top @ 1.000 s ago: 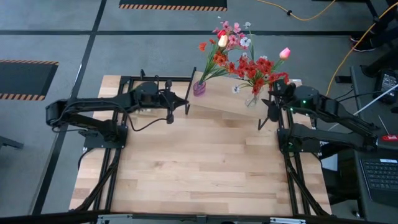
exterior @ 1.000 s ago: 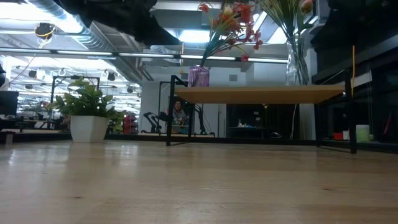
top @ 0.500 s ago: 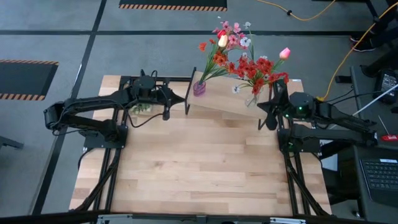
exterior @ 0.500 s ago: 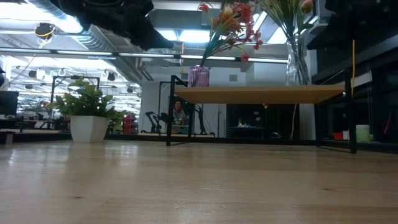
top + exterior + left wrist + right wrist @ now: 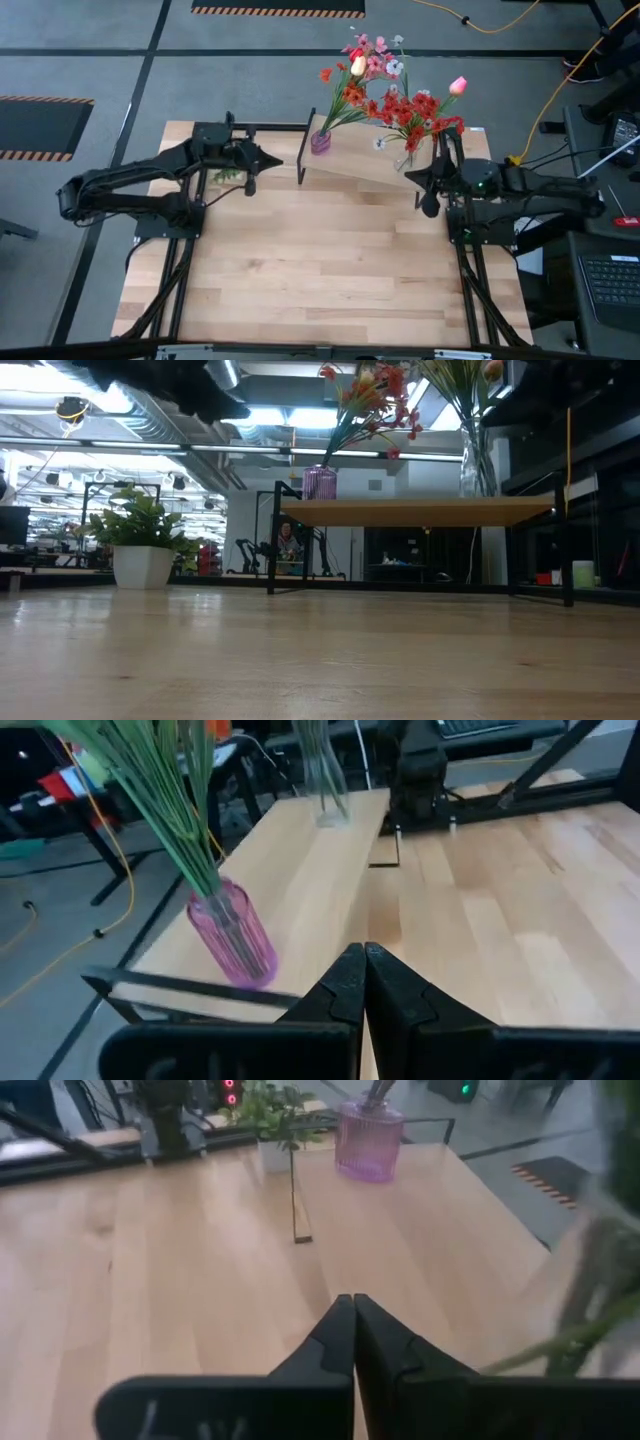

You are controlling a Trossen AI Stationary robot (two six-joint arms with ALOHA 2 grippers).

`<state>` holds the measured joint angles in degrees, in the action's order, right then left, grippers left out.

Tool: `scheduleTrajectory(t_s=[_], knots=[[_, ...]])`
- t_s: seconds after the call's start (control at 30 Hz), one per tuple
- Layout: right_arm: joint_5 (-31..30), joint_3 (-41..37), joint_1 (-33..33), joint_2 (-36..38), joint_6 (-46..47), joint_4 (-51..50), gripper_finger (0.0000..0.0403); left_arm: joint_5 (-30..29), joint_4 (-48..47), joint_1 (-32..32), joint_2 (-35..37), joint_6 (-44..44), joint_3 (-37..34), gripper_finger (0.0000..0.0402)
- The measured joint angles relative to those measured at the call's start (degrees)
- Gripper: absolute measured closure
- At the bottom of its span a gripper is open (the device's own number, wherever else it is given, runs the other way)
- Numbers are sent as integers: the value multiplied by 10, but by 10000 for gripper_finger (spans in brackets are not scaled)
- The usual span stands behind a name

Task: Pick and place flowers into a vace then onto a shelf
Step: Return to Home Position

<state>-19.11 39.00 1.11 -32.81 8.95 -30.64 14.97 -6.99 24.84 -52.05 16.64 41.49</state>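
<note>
Small potted plant (image 5: 140,548) near shelf (image 5: 420,512)

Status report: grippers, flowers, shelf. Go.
Left gripper shut, empty, left of the shelf; right gripper shut, empty, by its right end. Flowers in pink vase and clear vase, both upright on the shelf. Nothing in the way.

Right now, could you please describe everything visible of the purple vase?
The purple vase is translucent, ribbed, glass-like and roughly cylindrical. It stands upright near one end of the shelf, holding green-stemmed flowers with red, orange, pink and white blooms. The clear vase stands apart, toward the other end.
</note>
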Motion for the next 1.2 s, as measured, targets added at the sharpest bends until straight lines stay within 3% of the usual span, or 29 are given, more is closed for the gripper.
scheduleTrajectory(t_s=[0.2, 0.47, 0.57, 0.83, 1.03, 1.2], knots=[[-51, 0, -59, -60, 28, 10, 400, -12, 89, 1, 81, -25, -112, 400], [-93, 0, -120, -133, 13, 98, 399, -54, 180, 1, 228, -44, -236, 400], [-135, -17, -135, -160, -20, 164, 399, -74, 192, 1, 278, -60, -271, 398], [-119, -145, -137, -187, -106, 438, 399, -98, 189, 1, 394, -74, -335, 398], [-118, -167, -137, -179, -105, 466, 399, -102, 102, 1, 458, -100, -337, 399], [-108, -167, -137, -180, -90, 463, 399, -95, 84, 1, 496, -104, -337, 399]])
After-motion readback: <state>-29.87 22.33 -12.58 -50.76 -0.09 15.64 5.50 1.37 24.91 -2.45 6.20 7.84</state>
